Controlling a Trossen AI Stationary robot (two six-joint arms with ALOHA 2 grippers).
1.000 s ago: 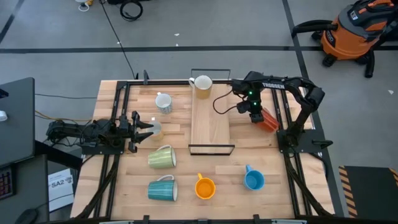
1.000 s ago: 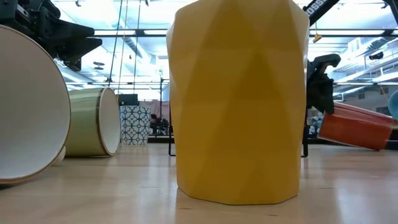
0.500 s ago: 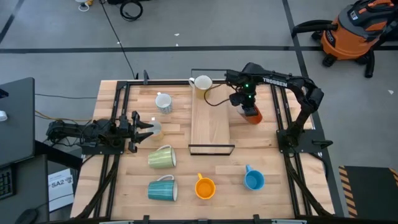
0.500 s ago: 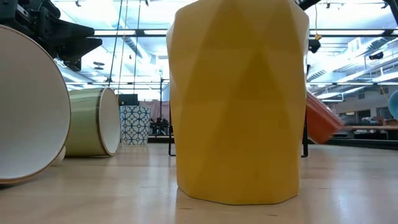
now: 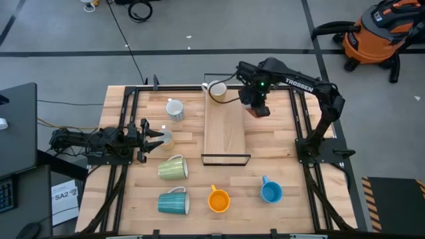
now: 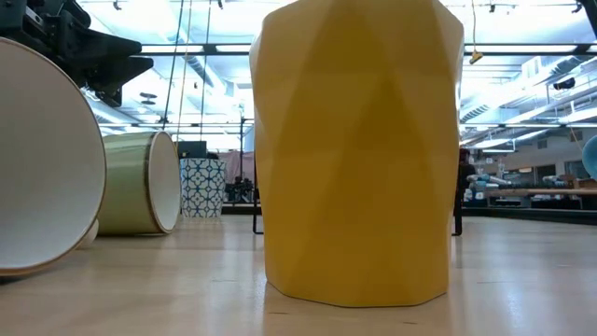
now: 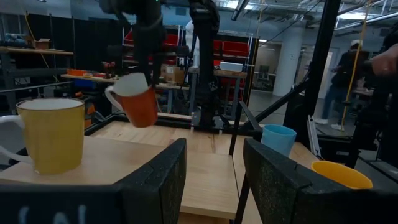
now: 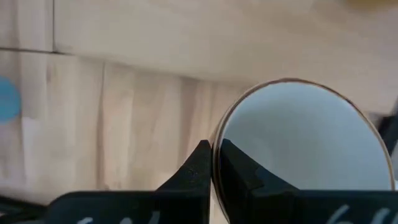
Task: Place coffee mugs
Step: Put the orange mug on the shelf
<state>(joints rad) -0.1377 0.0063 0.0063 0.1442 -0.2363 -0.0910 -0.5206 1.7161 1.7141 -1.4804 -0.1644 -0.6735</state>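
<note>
My right gripper (image 5: 256,105) is shut on a red-orange mug (image 5: 259,111), white inside, and holds it in the air over the right edge of the wooden board (image 5: 224,133). In the left wrist view this mug (image 7: 139,104) hangs beside the tan-yellow mug (image 7: 53,134), which stands upright on the board's far end (image 5: 216,89). My left gripper (image 5: 154,137) waits open at the table's left side, with a pale mug (image 5: 166,137) just past its fingertips. The white (image 5: 174,108), pale green (image 5: 172,167), teal (image 5: 174,201), orange (image 5: 218,199) and blue (image 5: 270,191) mugs are on the table. My right gripper pinches the red-orange mug's rim (image 8: 217,140), one finger (image 8: 239,171) inside the white hollow and one finger (image 8: 198,169) outside the wall. It comes from above, pointing down. The mug is lifted clear and hangs tilted below the fingers, handle (image 7: 114,98) out to one side.
The board has a thin black frame at its near end (image 5: 226,159). The orange mug (image 6: 359,149) fills the low view, with the pale green mug (image 6: 140,182) and the teal one (image 6: 42,159) lying on their sides. People stand in the room behind (image 7: 348,68).
My right gripper has carried the red-orange mug from the table's right side toward the far edge and left, to the board's right edge near the tan-yellow mug. It has also risen, and the mug has gone up out of the low view. The mug has turned from lying slanted to nearer upright.
</note>
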